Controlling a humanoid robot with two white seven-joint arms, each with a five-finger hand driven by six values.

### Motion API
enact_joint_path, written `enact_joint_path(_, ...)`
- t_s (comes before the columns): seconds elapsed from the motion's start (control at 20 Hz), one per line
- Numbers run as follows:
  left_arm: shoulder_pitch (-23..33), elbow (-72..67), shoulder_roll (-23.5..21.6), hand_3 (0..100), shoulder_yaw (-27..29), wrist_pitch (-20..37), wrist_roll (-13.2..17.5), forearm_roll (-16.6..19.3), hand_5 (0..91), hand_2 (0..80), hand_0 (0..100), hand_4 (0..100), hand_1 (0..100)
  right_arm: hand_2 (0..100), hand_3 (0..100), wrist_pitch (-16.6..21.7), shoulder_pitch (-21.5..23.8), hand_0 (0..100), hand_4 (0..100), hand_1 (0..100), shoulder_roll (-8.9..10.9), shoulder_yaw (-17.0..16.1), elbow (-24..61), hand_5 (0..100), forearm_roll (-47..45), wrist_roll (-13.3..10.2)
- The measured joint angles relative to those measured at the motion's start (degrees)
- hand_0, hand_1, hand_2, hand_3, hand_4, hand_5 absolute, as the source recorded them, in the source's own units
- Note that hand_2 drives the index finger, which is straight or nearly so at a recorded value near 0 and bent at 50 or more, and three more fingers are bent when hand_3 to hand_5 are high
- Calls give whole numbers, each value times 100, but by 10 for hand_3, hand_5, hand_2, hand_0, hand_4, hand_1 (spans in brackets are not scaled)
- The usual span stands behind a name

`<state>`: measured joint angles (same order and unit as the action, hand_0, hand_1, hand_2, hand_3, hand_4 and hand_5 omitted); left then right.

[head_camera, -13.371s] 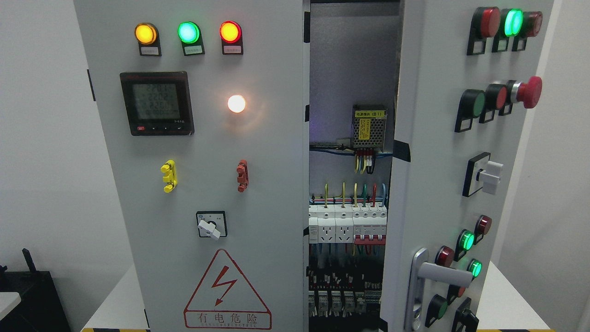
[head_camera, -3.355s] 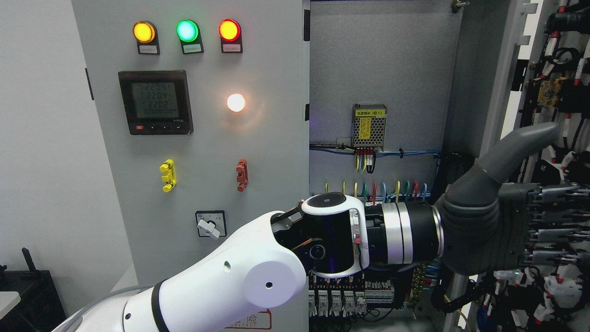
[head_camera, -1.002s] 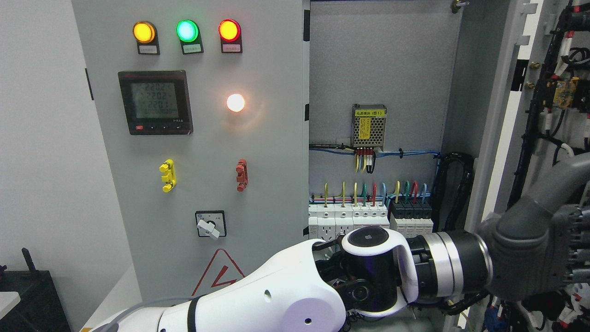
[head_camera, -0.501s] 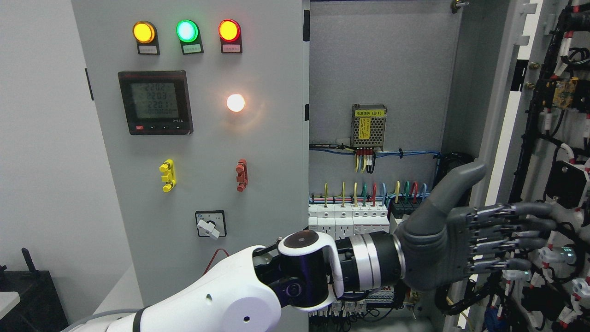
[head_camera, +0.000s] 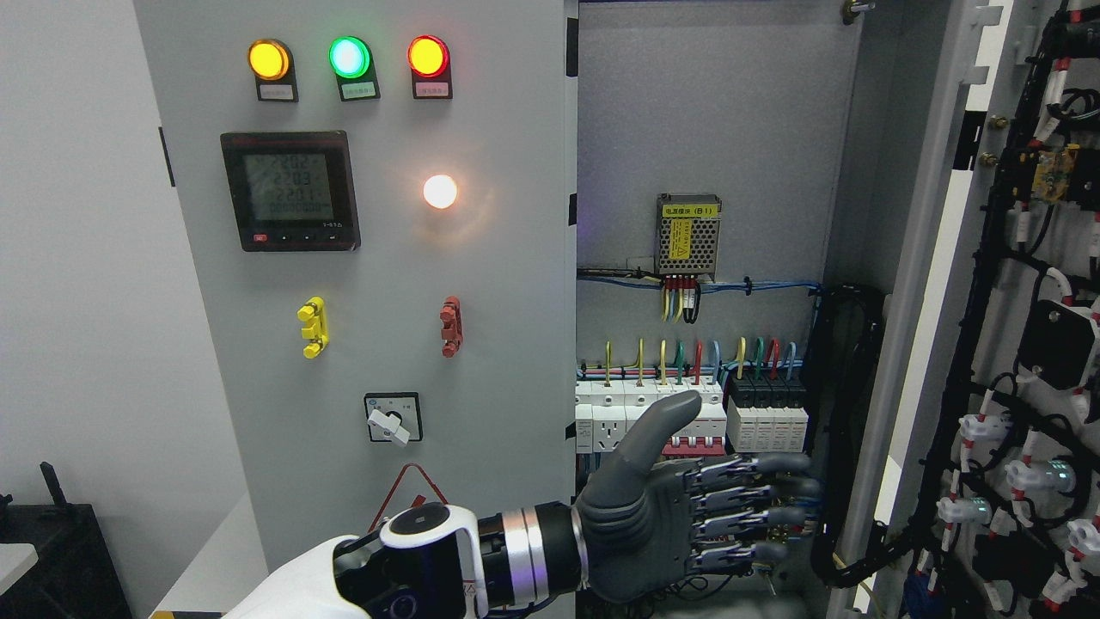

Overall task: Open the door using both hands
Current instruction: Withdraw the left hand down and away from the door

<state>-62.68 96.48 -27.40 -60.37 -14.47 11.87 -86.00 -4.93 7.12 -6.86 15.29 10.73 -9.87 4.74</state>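
Note:
The grey electrical cabinet's right door (head_camera: 1014, 284) stands swung wide open at the right edge, its inner side with black wiring and lamp backs facing me. The left door (head_camera: 378, 284) is closed, carrying four lit lamps, a meter and a rotary switch. My left hand (head_camera: 705, 516) reaches in from the lower left and hovers in front of the open compartment's lower part, fingers straight, thumb up, holding nothing. It is clear of the right door. My right arm does not show.
Inside the cabinet (head_camera: 705, 172) are a small power supply (head_camera: 687, 236), a row of white breakers (head_camera: 653, 413) and coloured wires. A black cable bundle (head_camera: 846, 413) hangs along the right frame. A white table edge (head_camera: 215, 559) shows at lower left beside a black object (head_camera: 51, 550).
My left arm has pulled back leftward and down, away from the open right door, to the compartment's lower middle. The right door stays wide open where it was a second ago.

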Motion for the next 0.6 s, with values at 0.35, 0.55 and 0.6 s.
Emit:
enact_joint_path(0.35, 866, 508, -999, 0, 154, -3, 114, 117, 0, 0, 0, 43, 0, 0, 0, 0, 0, 0, 0, 0, 0, 0, 0, 0, 0, 4)
enact_joint_path(0.55, 1295, 707, -1522, 0, 206, -4, 129, 177, 0, 0, 0, 43, 0, 0, 0, 0, 0, 0, 0, 0, 0, 0, 0, 0, 1, 4)
enact_joint_path(0.6, 1407, 738, -1633, 0, 215, -4, 130, 231, 0, 0, 0, 43, 0, 0, 0, 0, 0, 0, 0, 0, 0, 0, 0, 0, 1, 5)
